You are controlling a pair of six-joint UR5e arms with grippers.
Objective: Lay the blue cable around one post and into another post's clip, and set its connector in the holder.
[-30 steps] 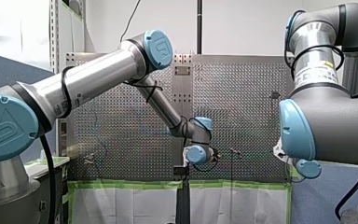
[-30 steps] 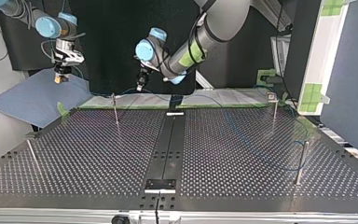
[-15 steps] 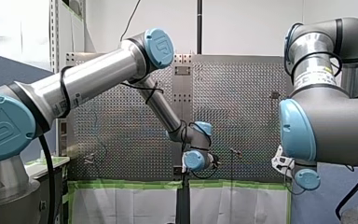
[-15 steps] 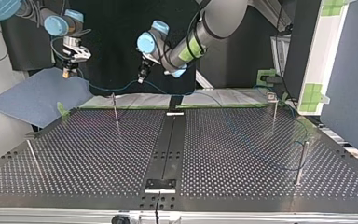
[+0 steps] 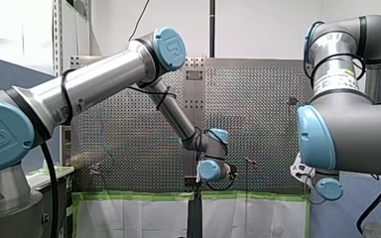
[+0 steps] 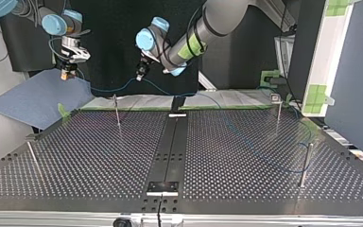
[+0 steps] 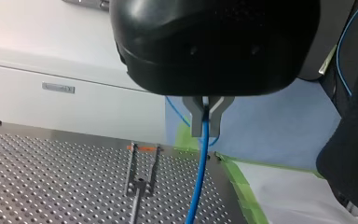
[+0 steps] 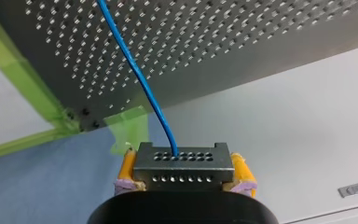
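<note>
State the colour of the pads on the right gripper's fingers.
The pads are yellow, clearest in the right wrist view.

Table [image 6: 99,156]: perforated metal, listed here as seen in the top view.
- A black strip [image 6: 171,149] is set down the middle, from near edge to far edge.
- A small plate [image 6: 162,187] is fixed at the strip's near end.
- Four thin upright posts are mounted on the table: far left [image 6: 117,113], near left [image 6: 34,160], far right [image 6: 278,117], near right [image 6: 304,165].
- A blue cable [image 6: 286,170] is laid in a slack curve across the right half, near the near right post.
- The far edge is lined with green tape [image 5: 139,196].
</note>
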